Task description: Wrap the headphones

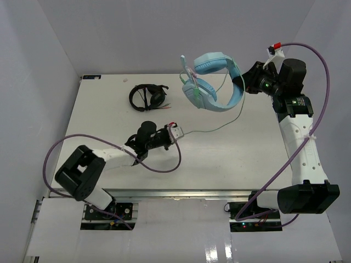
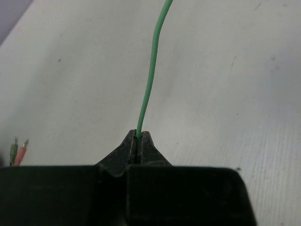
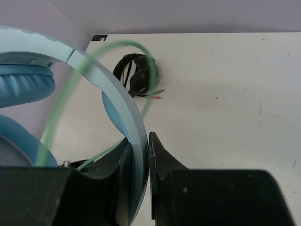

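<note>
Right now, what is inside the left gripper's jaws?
The left gripper is shut on the thin green cable, which runs out of the grip toward the headphones. Whatever cable lies farther back cannot be seen; the gripper's black body covers it.

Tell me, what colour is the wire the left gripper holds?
The wire is green, clearest in the left wrist view.
</note>
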Action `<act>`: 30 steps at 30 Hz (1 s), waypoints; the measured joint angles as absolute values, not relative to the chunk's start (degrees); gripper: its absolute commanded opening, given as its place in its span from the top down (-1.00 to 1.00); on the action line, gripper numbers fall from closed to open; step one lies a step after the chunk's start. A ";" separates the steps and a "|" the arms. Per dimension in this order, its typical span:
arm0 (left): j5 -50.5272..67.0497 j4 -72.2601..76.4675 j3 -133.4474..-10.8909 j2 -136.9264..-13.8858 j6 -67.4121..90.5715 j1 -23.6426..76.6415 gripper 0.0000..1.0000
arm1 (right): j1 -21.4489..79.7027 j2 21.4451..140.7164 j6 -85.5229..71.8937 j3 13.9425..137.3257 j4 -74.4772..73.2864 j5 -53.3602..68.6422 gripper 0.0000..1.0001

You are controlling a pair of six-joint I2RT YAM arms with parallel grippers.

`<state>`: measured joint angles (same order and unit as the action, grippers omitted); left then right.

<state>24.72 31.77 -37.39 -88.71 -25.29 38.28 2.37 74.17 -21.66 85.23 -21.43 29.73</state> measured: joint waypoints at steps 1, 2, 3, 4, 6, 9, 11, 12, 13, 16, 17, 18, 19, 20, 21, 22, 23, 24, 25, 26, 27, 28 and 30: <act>25.91 31.80 -36.56 -86.28 -25.16 38.38 1.00 | 2.37 74.17 -21.16 85.23 -21.71 29.03 0.85; 27.06 31.70 -35.80 -83.95 -25.06 38.52 1.00 | 2.37 74.17 -20.67 85.23 -21.99 28.33 0.85; 28.08 31.10 -35.37 -82.02 -25.04 38.85 1.00 | 2.37 74.19 -20.24 85.23 -22.29 27.58 0.85; 29.06 30.20 -34.76 -79.92 -25.08 39.19 1.00 | 2.37 74.25 -19.76 85.23 -22.57 26.87 0.85; 30.71 28.02 -33.17 -75.52 -25.24 39.83 1.00 | 2.37 74.48 -18.84 85.25 -22.97 25.59 0.85; 31.99 25.60 -30.53 -69.42 -25.58 40.64 1.00 | 2.37 75.04 -17.50 85.57 -23.57 23.80 0.85; 32.14 24.45 -28.59 -66.28 -25.89 40.69 1.00 | 2.37 75.46 -16.78 85.91 -23.77 22.97 0.85; 32.12 23.93 -28.09 -65.93 -26.11 40.64 1.00 | 2.37 75.51 -16.45 85.98 -23.84 22.91 0.85; 32.10 23.41 -27.59 -65.60 -26.32 40.59 1.00 | 2.37 75.56 -16.11 86.06 -23.90 22.87 0.85; 31.87 22.66 -26.17 -66.48 -26.68 40.25 1.00 | 2.37 75.57 -15.19 86.52 -23.96 23.10 0.85; 31.74 22.67 -25.67 -66.86 -26.68 40.08 1.00 | 2.37 75.55 -14.76 86.62 -23.95 23.13 0.85; 31.67 22.62 -25.33 -67.11 -26.51 39.87 1.00 | 2.37 75.53 -14.30 86.68 -23.98 23.15 0.85; 31.59 22.60 -25.22 -67.21 -26.33 39.78 1.00 | 2.37 75.51 -13.94 86.70 -24.02 23.23 0.85; 31.52 22.60 -25.26 -67.23 -26.06 39.68 1.00 | 2.37 75.50 -13.38 86.70 -24.16 23.25 0.85; 31.51 22.28 -25.63 -67.22 -25.62 39.57 1.00 | 2.37 75.50 -12.72 86.70 -24.54 23.21 0.85; 31.45 21.37 -26.75 -67.25 -25.05 39.52 1.00 | 2.37 75.59 -12.08 86.70 -25.16 23.15 0.85; 31.35 20.21 -28.26 -67.29 -24.45 39.49 1.00 | 2.37 75.74 -11.42 86.70 -25.86 23.09 0.85; 31.30 19.05 -30.13 -67.30 -23.62 39.48 1.00 | 2.37 76.03 -10.66 86.65 -26.52 23.05 0.85; 31.29 17.88 -32.27 -67.29 -22.62 39.48 1.00 | 2.37 76.42 -9.81 86.57 -27.15 23.03 0.85; 31.21 16.74 -34.84 -67.29 -21.26 39.48 1.00 | 2.39 76.86 -8.94 85.90 -27.16 23.04 0.85; 31.09 15.85 -37.41 -67.25 -19.81 39.48 1.00 | 2.48 77.30 -8.03 84.89 -27.29 22.88 0.85; 30.96 15.09 -39.97 -67.19 -18.32 39.48 1.00 | 2.62 77.74 -7.12 83.71 -27.49 22.64 0.85; 30.87 13.19 -44.43 -66.73 -15.66 39.48 1.00 | 2.84 78.67 -5.37 80.49 -27.45 21.84 0.85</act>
